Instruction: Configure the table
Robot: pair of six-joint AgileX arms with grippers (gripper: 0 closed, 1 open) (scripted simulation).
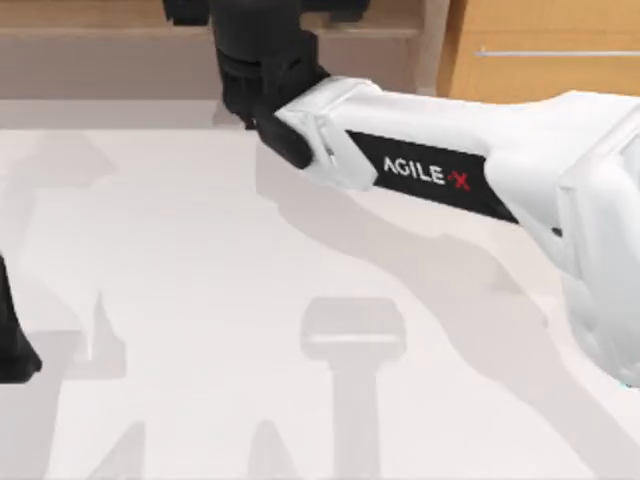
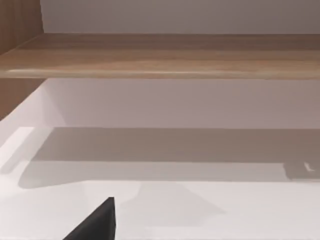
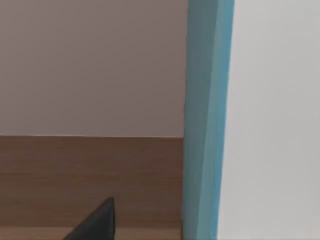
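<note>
The table (image 1: 200,300) is a wide white matte top. My right arm (image 1: 430,170) stretches from the right across its far side, and its black gripper end (image 1: 255,70) reaches in at the wooden shelf (image 1: 90,25) at the back. In the right wrist view, a black corner of my right gripper (image 3: 95,225) sits before brown wood (image 3: 75,180), with a teal-blue upright slab (image 3: 207,120) close by. A black part of my left arm (image 1: 12,340) is at the table's left edge. My left gripper's black corner (image 2: 95,225) hangs over the white top, facing the shelf board (image 2: 160,55).
An orange-brown drawer cabinet (image 1: 540,50) with a silver bar handle (image 1: 555,53) stands at the back right. The shelf runs along the back left and middle. Arm shadows lie on the bare white top in front.
</note>
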